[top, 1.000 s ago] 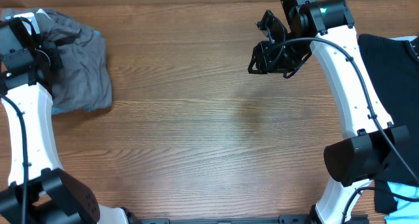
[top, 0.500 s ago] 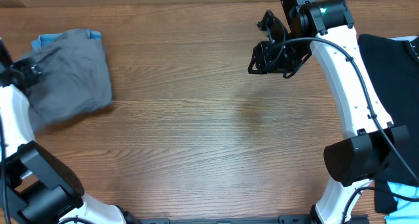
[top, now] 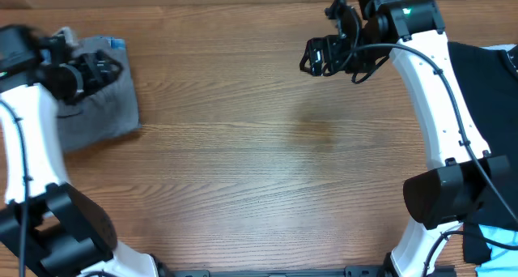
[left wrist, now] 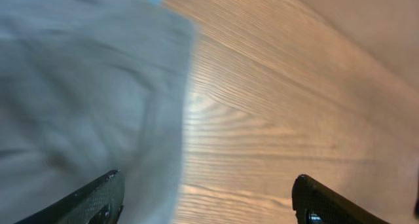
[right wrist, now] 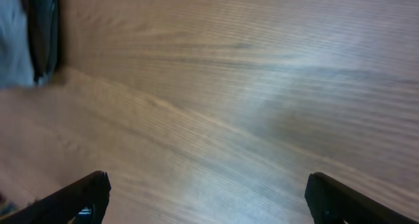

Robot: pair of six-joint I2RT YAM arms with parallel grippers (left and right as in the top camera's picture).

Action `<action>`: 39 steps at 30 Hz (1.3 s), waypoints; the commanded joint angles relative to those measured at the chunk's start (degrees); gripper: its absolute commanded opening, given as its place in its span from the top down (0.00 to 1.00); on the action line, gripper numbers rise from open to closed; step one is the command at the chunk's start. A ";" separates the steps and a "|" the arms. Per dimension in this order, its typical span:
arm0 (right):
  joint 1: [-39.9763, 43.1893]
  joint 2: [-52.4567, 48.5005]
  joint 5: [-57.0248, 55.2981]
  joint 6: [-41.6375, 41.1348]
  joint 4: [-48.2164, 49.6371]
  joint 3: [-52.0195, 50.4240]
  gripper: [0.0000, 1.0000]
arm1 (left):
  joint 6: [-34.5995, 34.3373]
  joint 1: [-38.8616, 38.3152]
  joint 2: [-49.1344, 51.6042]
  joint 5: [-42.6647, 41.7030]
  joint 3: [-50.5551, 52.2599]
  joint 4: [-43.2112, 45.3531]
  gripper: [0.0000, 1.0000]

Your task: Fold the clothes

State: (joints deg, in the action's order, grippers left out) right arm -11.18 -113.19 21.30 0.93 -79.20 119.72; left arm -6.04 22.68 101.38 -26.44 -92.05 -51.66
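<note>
The grey shorts (top: 101,115) are judged already folded, laid compactly. The left pincer (left wrist: 208,199) and right pincer (right wrist: 208,199) are spread wide, with nothing gripped.

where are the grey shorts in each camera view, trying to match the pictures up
Overhead: grey shorts lie at the far left of the table.
Left wrist: the shorts, blurred, fill the left half.
Right wrist: only a blurred grey patch in the top left corner; cannot tell if it is them.
Shared landmark: the wood-grain table, seen in all three.

table (top: 267,147) middle open, shorts (top: 101,115) left, shirt (top: 486,91) right
</note>
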 commanded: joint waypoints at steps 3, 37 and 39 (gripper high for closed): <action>4.81 1.68 -1.36 -0.96 5.84 1.11 0.00 | 0.22 -18.58 -10.10 19.93 -1.25 -5.68 0.00; 8.26 63.89 -12.28 -9.55 18.40 -63.19 0.00 | -6.40 -25.11 -61.68 36.94 49.57 -7.72 0.00; 8.26 62.01 -12.28 -9.55 18.40 -63.19 0.00 | -6.40 -25.11 -60.85 36.94 49.57 -7.72 0.00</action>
State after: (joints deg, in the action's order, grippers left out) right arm -3.03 -49.74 9.56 -8.32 -61.01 56.75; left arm -11.70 -2.26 39.77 9.52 -42.72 -59.29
